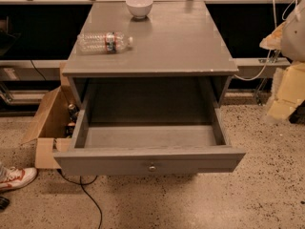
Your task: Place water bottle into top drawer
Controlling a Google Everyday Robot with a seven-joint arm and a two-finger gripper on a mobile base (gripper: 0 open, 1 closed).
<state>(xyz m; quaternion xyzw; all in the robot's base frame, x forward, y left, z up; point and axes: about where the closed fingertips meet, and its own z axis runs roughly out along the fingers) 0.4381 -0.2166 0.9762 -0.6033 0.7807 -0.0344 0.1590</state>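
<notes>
Start at the right edge of your view: the pale, blurred cream-and-white shape there appears to be the gripper (285, 97), cut off by the frame. Whether it is open or closed cannot be told from here. It hangs beside the cabinet's right side, well apart from the bottle, and you can see nothing held in it.

The top drawer (150, 162) stands pulled out toward you. Its grey floor is bare where it shows, and the back of it sits in shadow under the cabinet top (190, 46). The round metal knob (152, 167) sits at the centre of the front panel.

The water bottle (104, 42) lies on its side on the cabinet top, near the left edge, with its white cap pointing right. It is outside the drawer and nothing touches it. The white bowl (139, 6) stands upright at the back of the top, apart from the bottle.

To the left, an open cardboard box (47, 123) is partly hidden behind the drawer's side, and its dark contents are hard to make out. A red-and-white shoe (16, 178) is cut off at the lower left, and a dark cable (90, 199) trails across the speckled floor.
</notes>
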